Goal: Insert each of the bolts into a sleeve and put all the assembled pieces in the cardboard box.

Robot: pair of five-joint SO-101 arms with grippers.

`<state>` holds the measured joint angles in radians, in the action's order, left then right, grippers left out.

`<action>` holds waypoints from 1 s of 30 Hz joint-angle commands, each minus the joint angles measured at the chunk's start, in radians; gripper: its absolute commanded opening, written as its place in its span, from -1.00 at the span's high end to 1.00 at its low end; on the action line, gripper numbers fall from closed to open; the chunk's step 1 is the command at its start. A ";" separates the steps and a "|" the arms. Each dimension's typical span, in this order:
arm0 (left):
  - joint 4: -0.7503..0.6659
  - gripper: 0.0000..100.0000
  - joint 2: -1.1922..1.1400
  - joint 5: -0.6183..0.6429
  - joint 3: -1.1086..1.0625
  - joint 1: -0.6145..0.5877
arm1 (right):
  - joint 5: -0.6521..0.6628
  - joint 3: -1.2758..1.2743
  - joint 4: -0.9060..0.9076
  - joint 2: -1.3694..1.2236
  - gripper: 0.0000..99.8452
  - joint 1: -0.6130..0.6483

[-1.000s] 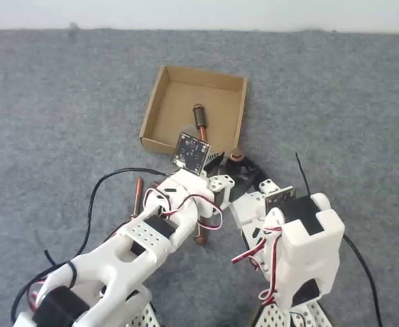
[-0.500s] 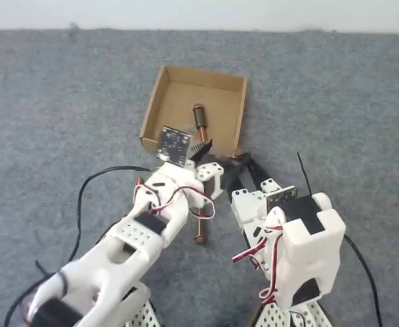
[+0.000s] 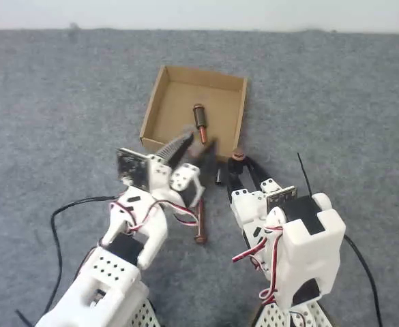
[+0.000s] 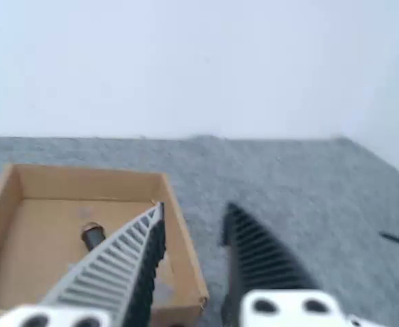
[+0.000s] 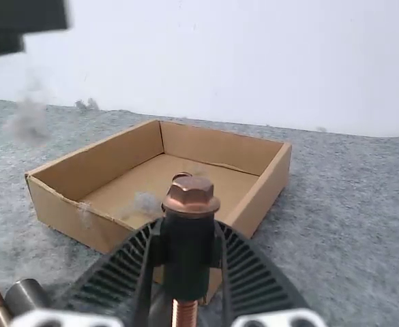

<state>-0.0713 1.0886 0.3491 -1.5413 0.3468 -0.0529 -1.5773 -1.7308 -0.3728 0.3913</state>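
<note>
Grey carpet — plain white wall behind.

Grey carpeted tabletop, plain white wall along its far edge

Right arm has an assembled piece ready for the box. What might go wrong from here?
The right end effector holds the bolt-and-sleeve piece short of the cardboard box; an early release would land it on the carpet. The closing left end effector hangs close beside it at the box's near wall, so the two may collide.
</note>
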 commanded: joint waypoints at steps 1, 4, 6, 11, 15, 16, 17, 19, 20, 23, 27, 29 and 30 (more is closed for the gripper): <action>0.006 0.97 0.034 0.006 0.050 -0.061 | 0.005 0.031 -0.027 0.047 0.99 -0.015; 0.012 0.96 0.034 0.006 0.027 -0.141 | 0.005 0.026 -0.027 0.047 0.99 -0.015; 0.044 0.96 0.034 0.006 0.001 -0.198 | 0.008 0.025 -0.027 0.047 0.99 -0.015; 0.173 0.95 0.041 0.005 -0.093 -0.319 | 0.009 0.025 -0.027 0.047 0.99 -0.016; 0.198 0.95 0.041 0.005 -0.139 -0.396 | 0.009 0.023 -0.027 0.047 0.99 -0.016; 0.216 0.95 0.041 0.005 -0.139 -0.420 | 0.011 0.021 -0.027 0.050 0.99 -0.016; 0.236 0.95 0.041 0.005 -0.139 -0.442 | 0.011 0.014 -0.027 0.054 0.99 -0.016; 0.261 0.95 0.041 0.003 -0.139 -0.482 | 0.011 0.005 -0.027 0.056 0.99 -0.016; 0.273 0.95 0.041 0.002 -0.139 -0.500 | 0.011 0.005 -0.027 0.056 0.99 -0.016; 0.322 0.95 0.041 -0.091 -0.139 -0.525 | 0.011 0.005 -0.027 0.065 0.99 -0.018; 0.413 0.95 0.043 -0.281 -0.128 -0.525 | 0.011 0.002 -0.010 0.116 0.99 -0.059; 0.417 0.95 0.043 -0.331 -0.124 -0.528 | 0.011 0.002 0.045 0.145 0.99 -0.058; 0.417 0.95 0.043 -0.342 -0.124 -0.528 | 0.011 0.002 0.070 0.163 0.99 -0.058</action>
<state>0.3399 1.1070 0.0637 -1.6901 -0.1749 -0.0529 -1.5789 -1.6985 -0.2992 0.3452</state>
